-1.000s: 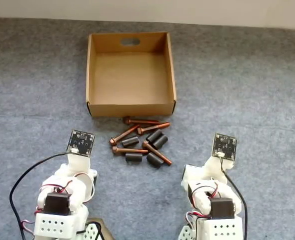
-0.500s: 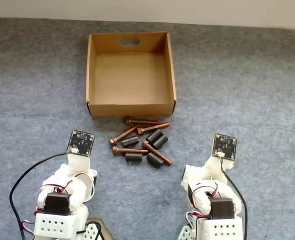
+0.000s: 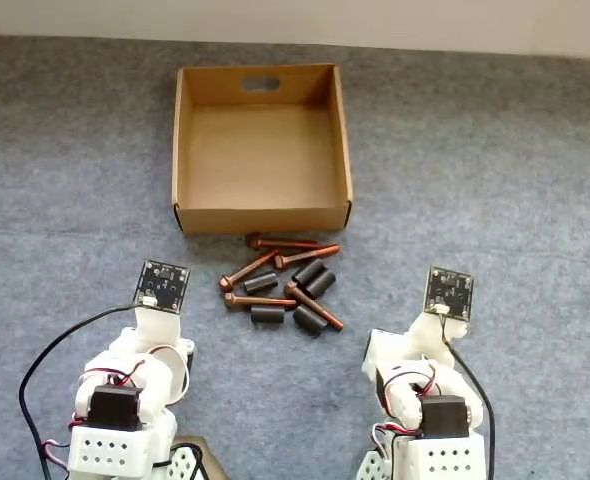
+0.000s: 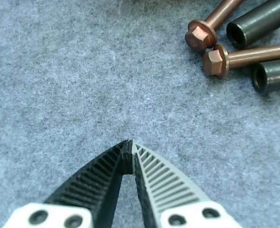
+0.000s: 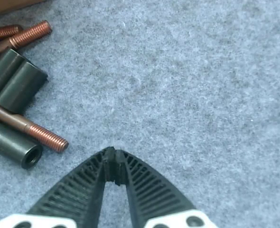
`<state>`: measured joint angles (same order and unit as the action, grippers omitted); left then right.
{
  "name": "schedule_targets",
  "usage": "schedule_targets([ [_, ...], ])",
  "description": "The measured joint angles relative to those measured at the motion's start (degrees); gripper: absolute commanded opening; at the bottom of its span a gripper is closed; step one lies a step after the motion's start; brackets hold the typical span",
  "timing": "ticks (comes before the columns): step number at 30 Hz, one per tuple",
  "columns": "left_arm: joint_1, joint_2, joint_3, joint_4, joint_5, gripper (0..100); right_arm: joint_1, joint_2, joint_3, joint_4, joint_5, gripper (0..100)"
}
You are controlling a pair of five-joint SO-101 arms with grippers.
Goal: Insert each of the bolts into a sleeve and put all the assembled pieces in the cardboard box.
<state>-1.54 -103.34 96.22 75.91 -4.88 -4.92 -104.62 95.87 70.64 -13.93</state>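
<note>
**No motion in the last second: both arms parked, nothing assembled**

Desk (image 3: 495,180): grey felt, and it carries everything. The cardboard box (image 3: 263,217) sits at the far side with its top open, and I see nothing inside it.

The left arm (image 3: 125,395) and right arm (image 3: 420,390) sit folded at the near edge, one on either side of the parts pile. Checking the high view over the past second, I find no shift in either arm or in any part. I read that as work not yet begun, with the rig idle and waiting on my command.

Left gripper (image 4: 130,145): jaws closed tip to tip and holding nothing. It points at bare felt, a little short of two bolt heads. Right gripper (image 5: 114,154): likewise pinched closed and empty, over bare felt near one bolt's threaded end.

Bolts (image 3: 260,299): five by my count, copper-coloured. They lie loose in a heap just in front of the box's near wall, between the arms. Sleeves (image 3: 267,314): five short dark tubes mixed in among the bolts, some touching them. No bolt sits inside a sleeve.

My judgement is that every pairing is still to do. A gripper must open before any pick. The heap is crowded, so closing on one bolt may nudge its neighbours.
</note>
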Motion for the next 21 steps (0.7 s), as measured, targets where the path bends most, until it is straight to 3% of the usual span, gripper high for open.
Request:
schedule_targets([
  [15,0.00,0.00,0.00,0.00,0.00,1,-5.36,0.00,0.00,-0.35,0.00,0.9],
  [21,0.00,0.00,0.00,0.00,0.00,1,-6.95,0.00,0.00,-13.98,0.00,0.9],
])
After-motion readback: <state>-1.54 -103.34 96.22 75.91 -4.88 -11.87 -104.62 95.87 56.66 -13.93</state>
